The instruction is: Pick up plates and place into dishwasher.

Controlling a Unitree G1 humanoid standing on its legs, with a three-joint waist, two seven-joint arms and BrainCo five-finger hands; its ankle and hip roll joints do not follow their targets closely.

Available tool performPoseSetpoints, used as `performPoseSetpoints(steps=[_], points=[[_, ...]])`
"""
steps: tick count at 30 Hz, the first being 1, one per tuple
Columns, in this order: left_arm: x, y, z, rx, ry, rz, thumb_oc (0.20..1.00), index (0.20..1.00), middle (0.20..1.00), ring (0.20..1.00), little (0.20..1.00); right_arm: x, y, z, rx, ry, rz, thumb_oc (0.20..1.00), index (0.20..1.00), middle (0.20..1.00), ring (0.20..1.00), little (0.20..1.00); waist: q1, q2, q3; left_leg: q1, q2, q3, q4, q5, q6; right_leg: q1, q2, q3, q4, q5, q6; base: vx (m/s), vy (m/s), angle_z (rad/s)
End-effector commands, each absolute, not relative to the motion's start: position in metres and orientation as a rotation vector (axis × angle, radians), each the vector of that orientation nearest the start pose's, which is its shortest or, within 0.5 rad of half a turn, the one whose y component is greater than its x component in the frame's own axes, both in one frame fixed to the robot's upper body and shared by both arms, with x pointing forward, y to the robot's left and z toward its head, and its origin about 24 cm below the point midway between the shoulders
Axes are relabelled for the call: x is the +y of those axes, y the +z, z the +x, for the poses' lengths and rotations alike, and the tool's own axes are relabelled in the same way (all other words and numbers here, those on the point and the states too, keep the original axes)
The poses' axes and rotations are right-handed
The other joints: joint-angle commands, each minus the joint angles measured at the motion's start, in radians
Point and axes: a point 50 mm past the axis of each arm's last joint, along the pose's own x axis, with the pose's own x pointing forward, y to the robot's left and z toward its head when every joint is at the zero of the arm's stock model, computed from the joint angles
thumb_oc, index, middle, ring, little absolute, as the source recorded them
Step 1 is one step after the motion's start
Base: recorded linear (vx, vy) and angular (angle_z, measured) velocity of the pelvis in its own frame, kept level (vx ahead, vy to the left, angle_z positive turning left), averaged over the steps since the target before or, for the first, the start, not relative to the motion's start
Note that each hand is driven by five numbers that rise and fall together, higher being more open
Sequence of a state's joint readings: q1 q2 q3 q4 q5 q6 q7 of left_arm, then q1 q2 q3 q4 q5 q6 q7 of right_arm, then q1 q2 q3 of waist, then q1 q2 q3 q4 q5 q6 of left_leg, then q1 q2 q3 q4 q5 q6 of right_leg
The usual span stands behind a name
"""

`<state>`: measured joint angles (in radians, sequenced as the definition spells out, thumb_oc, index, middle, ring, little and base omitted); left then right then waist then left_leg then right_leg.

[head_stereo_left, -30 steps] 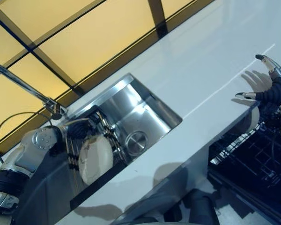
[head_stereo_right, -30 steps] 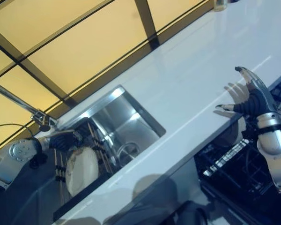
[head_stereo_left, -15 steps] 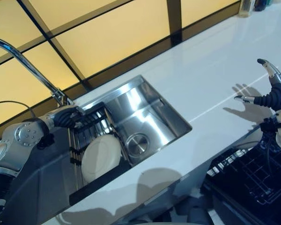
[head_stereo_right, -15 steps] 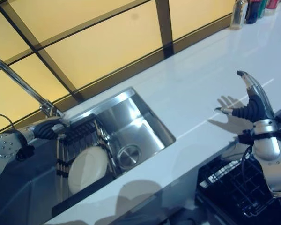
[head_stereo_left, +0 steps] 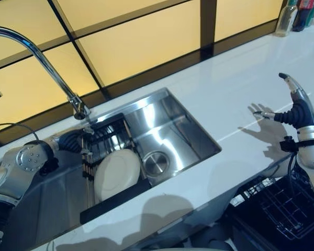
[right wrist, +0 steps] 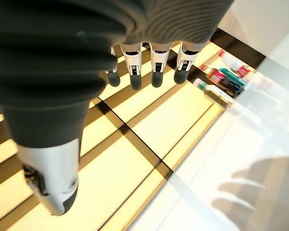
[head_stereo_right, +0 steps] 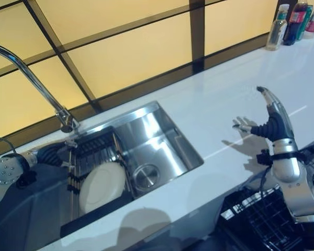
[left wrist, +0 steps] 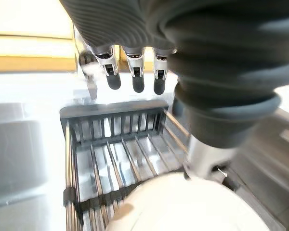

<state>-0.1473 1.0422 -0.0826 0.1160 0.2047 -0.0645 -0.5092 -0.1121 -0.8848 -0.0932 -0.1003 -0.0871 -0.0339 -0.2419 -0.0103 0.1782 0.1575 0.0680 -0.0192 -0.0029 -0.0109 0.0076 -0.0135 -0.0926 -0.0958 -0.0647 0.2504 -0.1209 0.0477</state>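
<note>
**Plate waiting in the sink rack, both hands released**

The left hand point(left wrist: 135, 72) is reaching over the dark rack point(head_stereo_left: 102, 144) across the sink's point(head_stereo_left: 183, 133) middle, fingers straight and holding nothing. The white plate point(head_stereo_left: 116, 168) is leaning in that rack. The right hand point(head_stereo_right: 269, 117) is hovering above the white surface point(head_stereo_left: 235, 89) near its front edge, fingers spread, with the dishwasher basket point(head_stereo_left: 282, 201) below.

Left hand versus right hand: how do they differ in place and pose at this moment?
The left hand reaches low over the dark rack in the sink, close above the plate; the right hand is raised above the white countertop, near the open dishwasher rack. The left hand points along the rack; the right hand points upward, thumb spread apart. Both are open and hold nothing.
</note>
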Motion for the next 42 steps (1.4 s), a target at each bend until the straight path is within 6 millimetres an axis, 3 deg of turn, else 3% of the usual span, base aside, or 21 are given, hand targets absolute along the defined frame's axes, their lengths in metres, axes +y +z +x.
performPoseSetpoints(steps=[1,7,20,26,32,37,42], points=[[0.309,0.152,0.279,0.216,-0.383,1.264,1.000,1.000,1.000,1.000,1.000,-0.283,0.226,0.265,-0.536,-0.311,-0.966,1.000,1.000,1.000,1.000,1.000,-0.007,-0.026,0.028,-0.061,-0.048,-0.050,0.092,-0.102,0.015,0.049,-0.015,-0.012,-0.068,-0.021,0.055,-0.08,0.084,-0.06],[0.311,0.156,0.285,0.196,-0.362,1.220,1.000,1.000,1.000,1.000,1.000,-0.283,0.233,0.265,-0.572,-0.331,-0.973,1.000,1.000,1.000,1.000,1.000,-0.027,-0.028,0.077,-0.098,-0.053,-0.021,0.094,-0.094,0.023,-0.003,-0.020,0.001,-0.054,-0.011,0.058,-0.06,0.077,-0.11],[0.291,0.147,0.304,0.141,-0.364,1.057,1.000,1.000,1.000,1.000,1.000,-0.279,0.249,0.272,-0.614,-0.344,-1.013,1.000,1.000,1.000,1.000,1.000,-0.064,-0.016,0.144,-0.165,-0.075,0.029,0.133,-0.092,0.038,-0.112,-0.048,0.037,0.024,-0.008,0.065,-0.01,0.087,-0.08],[0.291,0.146,0.307,0.194,-0.413,1.021,1.000,1.000,1.000,1.000,1.000,-0.275,0.253,0.274,-0.641,-0.345,-1.010,1.000,1.000,1.000,1.000,1.000,-0.066,-0.023,0.168,-0.196,-0.074,0.035,0.148,-0.091,0.040,-0.145,-0.043,0.044,0.037,-0.003,0.058,-0.03,0.007,-0.03],[0.287,0.118,0.296,0.461,-0.716,0.850,1.000,1.000,1.000,1.000,1.000,-0.271,0.256,0.276,-0.652,-0.320,-1.024,1.000,1.000,1.000,1.000,1.000,-0.071,-0.010,0.165,-0.180,-0.077,0.034,0.145,-0.093,0.038,-0.131,-0.044,0.042,0.034,-0.005,0.054,0.02,0.024,0.00],[0.291,0.096,0.285,0.567,-0.780,0.805,1.000,1.000,1.000,1.000,1.000,-0.269,0.257,0.278,-0.637,-0.300,-1.039,1.000,1.000,1.000,1.000,1.000,-0.074,0.005,0.151,-0.147,-0.081,0.031,0.144,-0.102,0.038,-0.096,-0.048,0.042,0.028,-0.015,0.052,0.06,0.024,-0.02],[0.297,0.090,0.277,0.597,-0.789,0.799,1.000,1.000,1.000,1.000,1.000,-0.272,0.254,0.277,-0.619,-0.295,-1.038,1.000,1.000,1.000,1.000,1.000,-0.066,0.012,0.136,-0.124,-0.082,0.020,0.141,-0.107,0.037,-0.068,-0.048,0.035,0.027,-0.027,0.052,0.03,-0.024,0.03]])
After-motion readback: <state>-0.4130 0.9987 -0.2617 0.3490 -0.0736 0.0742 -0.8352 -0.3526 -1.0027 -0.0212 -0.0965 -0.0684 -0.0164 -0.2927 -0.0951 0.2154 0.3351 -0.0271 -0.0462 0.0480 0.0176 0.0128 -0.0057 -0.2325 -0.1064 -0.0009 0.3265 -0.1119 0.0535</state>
